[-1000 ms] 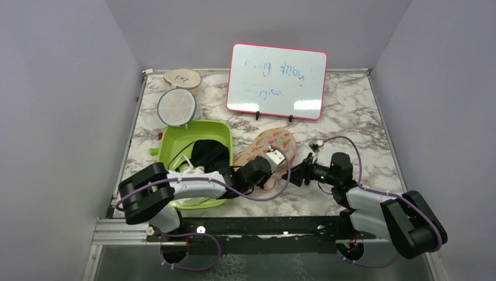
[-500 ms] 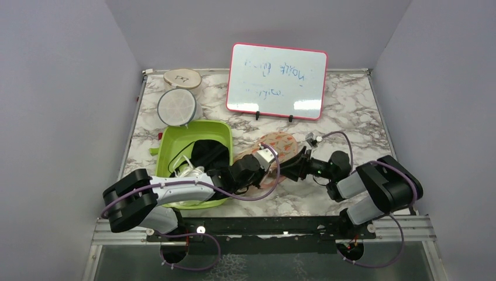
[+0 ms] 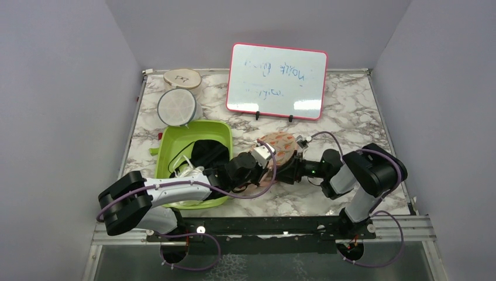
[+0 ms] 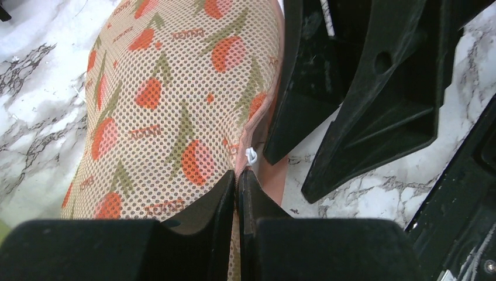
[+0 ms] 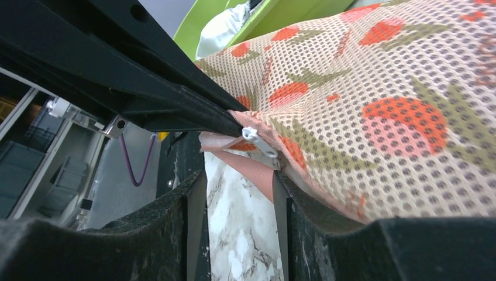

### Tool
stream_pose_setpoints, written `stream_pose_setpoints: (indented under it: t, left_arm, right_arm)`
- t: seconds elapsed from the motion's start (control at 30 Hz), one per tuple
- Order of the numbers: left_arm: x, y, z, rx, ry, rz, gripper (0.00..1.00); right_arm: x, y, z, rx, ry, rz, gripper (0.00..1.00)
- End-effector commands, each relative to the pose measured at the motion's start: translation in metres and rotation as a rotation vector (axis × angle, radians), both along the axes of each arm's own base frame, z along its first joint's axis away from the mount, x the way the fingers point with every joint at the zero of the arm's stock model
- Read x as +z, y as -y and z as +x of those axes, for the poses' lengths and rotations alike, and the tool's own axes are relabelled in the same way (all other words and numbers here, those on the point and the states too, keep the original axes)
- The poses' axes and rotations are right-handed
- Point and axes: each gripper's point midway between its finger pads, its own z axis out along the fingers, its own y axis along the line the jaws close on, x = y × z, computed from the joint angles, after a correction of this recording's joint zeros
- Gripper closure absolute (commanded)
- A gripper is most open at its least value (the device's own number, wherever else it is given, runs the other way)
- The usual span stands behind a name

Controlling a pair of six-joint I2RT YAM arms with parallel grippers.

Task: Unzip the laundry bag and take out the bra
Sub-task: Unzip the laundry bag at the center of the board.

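The laundry bag lies on the marble table right of the green tub; its leaf-printed mesh fills the left wrist view and the right wrist view. My left gripper is shut on the bag's edge seam, just below the white zipper pull. My right gripper is open, its fingers close beside the same edge, with the zipper pull just ahead of the gap and not held. The bra is hidden.
A green tub with a black garment and white cloth stands at the left. A whiteboard stands at the back. A round white mesh disc and a beige disc lie at the back left.
My right gripper has moved left across the table up to the bag's near edge. My left gripper has risen slightly while holding the bag's edge.
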Motion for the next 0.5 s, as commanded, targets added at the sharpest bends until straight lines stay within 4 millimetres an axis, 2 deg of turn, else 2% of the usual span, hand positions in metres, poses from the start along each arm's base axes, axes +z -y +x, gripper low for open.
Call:
stream_pose_setpoints:
  t: [0.0,0.33,0.47]
  left_arm:
    - [0.02,0.008,-0.003,-0.021,-0.008,-0.089,1.0]
    - [0.017,0.011,-0.009,-0.029,-0.05,-0.115,1.0]
    - [0.014,0.01,-0.01,-0.028,-0.052,-0.111,1.0]
  right_arm:
    - [0.014,-0.011,0.013,-0.012,0.087,0.045,0.55]
    - [0.019,-0.016,0.018,-0.027,0.046,0.119,0.55]
    - [0.033,-0.015,0.017,-0.037,0.108,0.137,0.53]
